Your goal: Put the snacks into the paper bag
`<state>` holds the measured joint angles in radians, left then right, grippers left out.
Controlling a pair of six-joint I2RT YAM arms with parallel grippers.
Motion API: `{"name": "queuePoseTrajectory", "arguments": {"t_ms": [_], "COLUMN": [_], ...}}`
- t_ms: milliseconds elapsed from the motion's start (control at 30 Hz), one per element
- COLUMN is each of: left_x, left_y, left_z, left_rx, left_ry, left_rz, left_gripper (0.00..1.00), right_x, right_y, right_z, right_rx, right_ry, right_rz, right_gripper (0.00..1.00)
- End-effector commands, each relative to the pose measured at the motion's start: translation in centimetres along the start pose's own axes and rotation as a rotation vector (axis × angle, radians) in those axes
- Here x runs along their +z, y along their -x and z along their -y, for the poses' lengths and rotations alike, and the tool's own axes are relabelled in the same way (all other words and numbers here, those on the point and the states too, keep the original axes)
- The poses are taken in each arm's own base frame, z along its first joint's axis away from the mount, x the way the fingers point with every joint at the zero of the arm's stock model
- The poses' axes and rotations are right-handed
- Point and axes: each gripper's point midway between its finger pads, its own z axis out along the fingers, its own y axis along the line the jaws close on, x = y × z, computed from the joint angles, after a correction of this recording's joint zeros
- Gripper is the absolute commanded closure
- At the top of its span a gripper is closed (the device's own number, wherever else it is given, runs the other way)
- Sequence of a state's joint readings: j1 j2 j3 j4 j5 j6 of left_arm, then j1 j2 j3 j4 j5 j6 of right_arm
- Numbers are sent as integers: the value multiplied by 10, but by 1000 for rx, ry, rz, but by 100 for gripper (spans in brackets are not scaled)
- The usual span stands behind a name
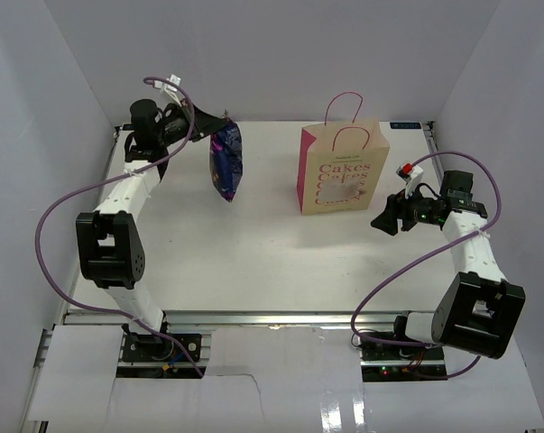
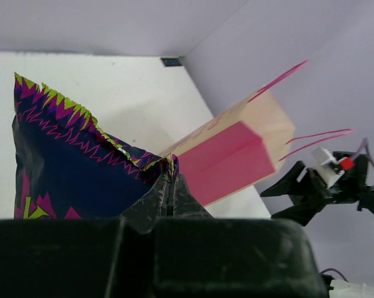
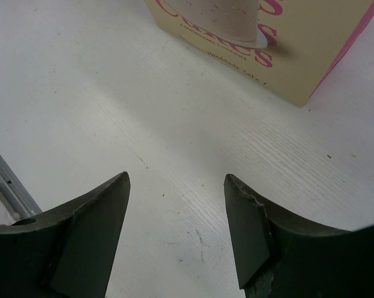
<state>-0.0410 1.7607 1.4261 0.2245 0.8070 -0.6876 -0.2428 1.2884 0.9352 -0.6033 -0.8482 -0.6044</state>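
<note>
The paper bag (image 1: 344,171) stands upright at the back middle of the table, tan with a pink side and pink "Cakes" lettering. My left gripper (image 1: 215,124) is shut on the top edge of the purple-blue snack bag (image 1: 225,161), which hangs in the air left of the paper bag. In the left wrist view my left gripper (image 2: 169,177) pinches the snack bag (image 2: 69,167) by its crimped edge, with the paper bag (image 2: 236,155) beyond. My right gripper (image 1: 386,216) is open and empty, just right of the paper bag; it also shows in the right wrist view (image 3: 177,186). No small packets show.
White walls close in the table on the left, back and right. The paper bag's lower front (image 3: 267,37) fills the top of the right wrist view. The right arm (image 2: 335,186) shows past the paper bag in the left wrist view.
</note>
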Motion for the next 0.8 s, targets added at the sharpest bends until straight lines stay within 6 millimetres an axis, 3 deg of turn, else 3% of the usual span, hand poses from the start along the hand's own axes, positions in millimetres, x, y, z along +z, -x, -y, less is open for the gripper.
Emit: {"name": "queuePoseTrajectory", "arguments": {"t_ms": [0,133,167,200,267,333,367,433,467,533,567,667,767], "left_x": [-9,-5,-5,2,7,20,20,31,30,39,38,48,50], "left_y": [59,76,85,85,97,100,110,113,122,124,131,130,127], "left_z": [79,97,111,109,136,140,163,165,186,189,206,217,227], "left_rx": [147,138,139,127,163,147,183,163,193,180,200,203,201], "left_ry": [-216,-295,-335,-345,-409,-437,-480,-500,-538,-557,-588,-618,-634], "left_rz": [121,142,155,149,154,144,163,165,191,197,221,237,240], "left_gripper": [100,100,100,100,100,100,100,100,100,100,100,100,100], "right_x": [-7,-7,-7,-7,-7,-7,-7,-7,-7,-7,-7,-7,-8], "right_y": [17,19,19,18,20,20,20,21,21,20,20,18,24], "right_z": [-3,-3,-4,-4,-4,-4,-4,-4,-4,-4,-4,-5,-19], "right_rx": [-28,-28,-26,-24,-24,-23,-21,-22,-22,-24,-23,-17,-44], "right_ry": [1,2,5,4,7,8,8,6,6,5,6,12,76], "right_rz": [45,50,50,50,53,54,54,54,54,53,52,50,73], "right_gripper": [32,32,32,32,32,32,32,32,32,32,32,32,32]}}
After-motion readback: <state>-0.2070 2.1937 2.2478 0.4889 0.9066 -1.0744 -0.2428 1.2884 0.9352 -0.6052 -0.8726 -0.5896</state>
